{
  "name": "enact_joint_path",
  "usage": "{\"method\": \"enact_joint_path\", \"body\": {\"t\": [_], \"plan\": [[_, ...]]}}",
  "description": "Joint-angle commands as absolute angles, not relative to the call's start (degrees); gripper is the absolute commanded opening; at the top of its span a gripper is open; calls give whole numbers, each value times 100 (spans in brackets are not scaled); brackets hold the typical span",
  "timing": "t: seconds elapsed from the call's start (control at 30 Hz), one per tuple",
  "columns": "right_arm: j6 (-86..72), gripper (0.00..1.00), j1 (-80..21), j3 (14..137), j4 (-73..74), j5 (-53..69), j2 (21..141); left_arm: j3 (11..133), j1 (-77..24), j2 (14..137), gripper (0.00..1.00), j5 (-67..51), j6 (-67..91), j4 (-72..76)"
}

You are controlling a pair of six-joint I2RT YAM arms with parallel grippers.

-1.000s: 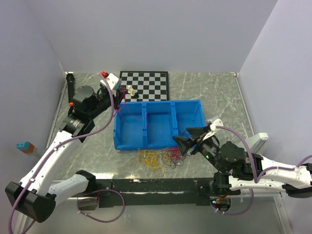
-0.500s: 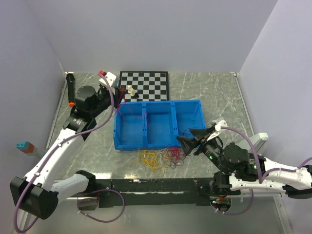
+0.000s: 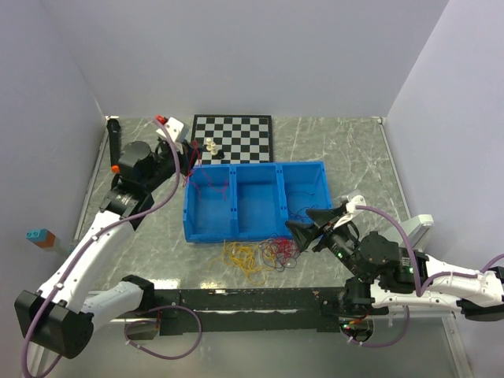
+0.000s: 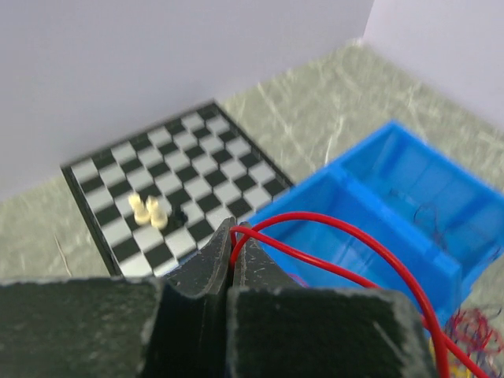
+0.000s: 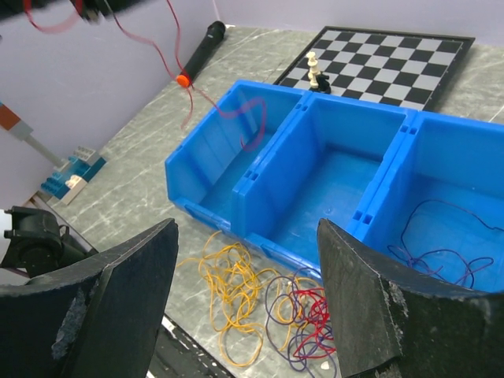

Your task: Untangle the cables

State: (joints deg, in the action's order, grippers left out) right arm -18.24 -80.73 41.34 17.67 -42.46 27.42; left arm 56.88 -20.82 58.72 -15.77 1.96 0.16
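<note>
Red strand (image 4: pixel 311 215): pinched between the shut fingers of the left gripper (image 4: pixel 234 234), left of centre in the overhead view, with its tail drooping into the leftmost compartment of the blue bin (image 3: pixel 236 206). To seat it well, lower until the whole strand lies inside that compartment, then release. Letting go high risks draping it over the wall. One dark strand (image 5: pixel 441 236) lies in the rightmost compartment. The other cables (image 3: pixel 264 255), yellow, red and dark loops, sit tangled on the table (image 3: pixel 331 150) just below the bin. The right gripper (image 5: pixel 248 307) hovers over them, jaws spread wide, holding nothing. Its pick should be a single outer loop.
</note>
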Motion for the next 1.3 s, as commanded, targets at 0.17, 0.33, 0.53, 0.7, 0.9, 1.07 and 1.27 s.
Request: {"method": "enact_joint_path", "body": {"t": [0.17,0.33,0.53,0.7,0.9,1.07,1.27], "plan": [[-1916,77,-8077,4070,1767,-4430,2549,5098,-2065,6196,1,-1468,70,518],[-1978,77,-8077,3999,1758,-4421,2514,4931,-2074,6495,1,-1336,-202,589],[-1907,77,-8077,4025,1705,-4456,2558,4878,-2276,6785,1,-1652,254,878],[-1907,77,-8068,3999,1679,-4517,2610,4931,-2531,7005,1,-1670,378,1036],[-1855,77,-8077,4060,1696,-4526,2628,4483,-2531,7110,1,-1153,211,810],[-1819,77,-8060,4166,1758,-4553,2663,4394,-2505,7356,1,-493,-219,720],[-1740,77,-8024,4219,1723,-4535,2716,4868,-2505,7699,45,-61,-343,309]]}}
